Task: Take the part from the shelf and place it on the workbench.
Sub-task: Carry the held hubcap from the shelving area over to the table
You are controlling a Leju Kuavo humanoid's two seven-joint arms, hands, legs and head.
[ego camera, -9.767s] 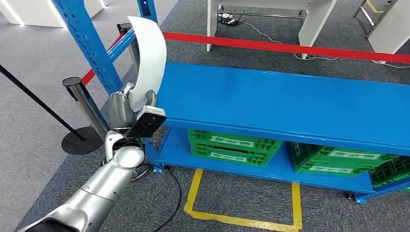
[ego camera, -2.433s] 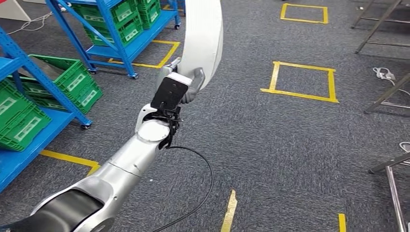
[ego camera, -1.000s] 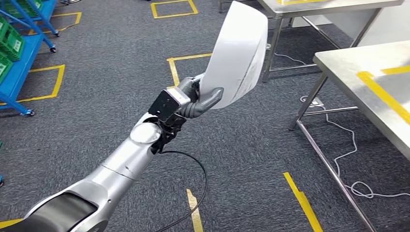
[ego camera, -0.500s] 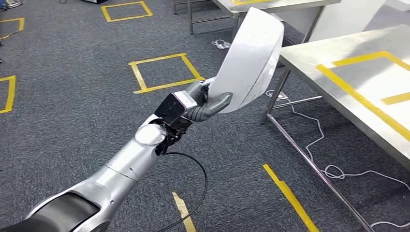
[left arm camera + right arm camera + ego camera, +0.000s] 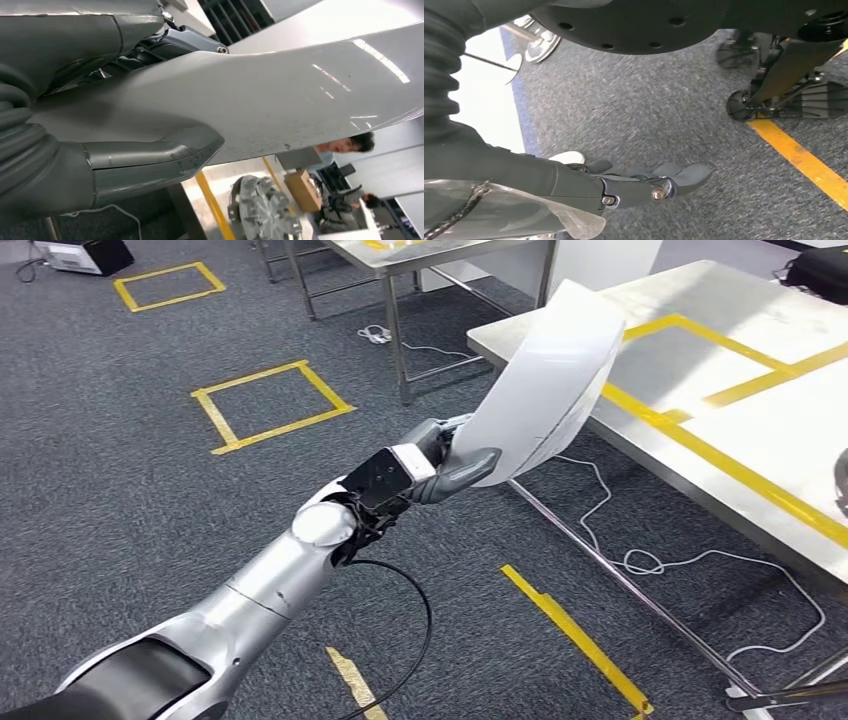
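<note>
Left hand [image 5: 440, 462] is clamped on the curved white part [image 5: 548, 380]; it should be carried level over the workbench [image 5: 700, 370] and lowered flat before release.

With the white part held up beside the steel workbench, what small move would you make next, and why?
Probably carry the left hand forward and to the right until the white part is fully over the workbench. The hand grips the part's lower end, and only the upper end overlaps the table's near corner; the rest hangs over carpet, so lowering now would likely miss the top.
</note>
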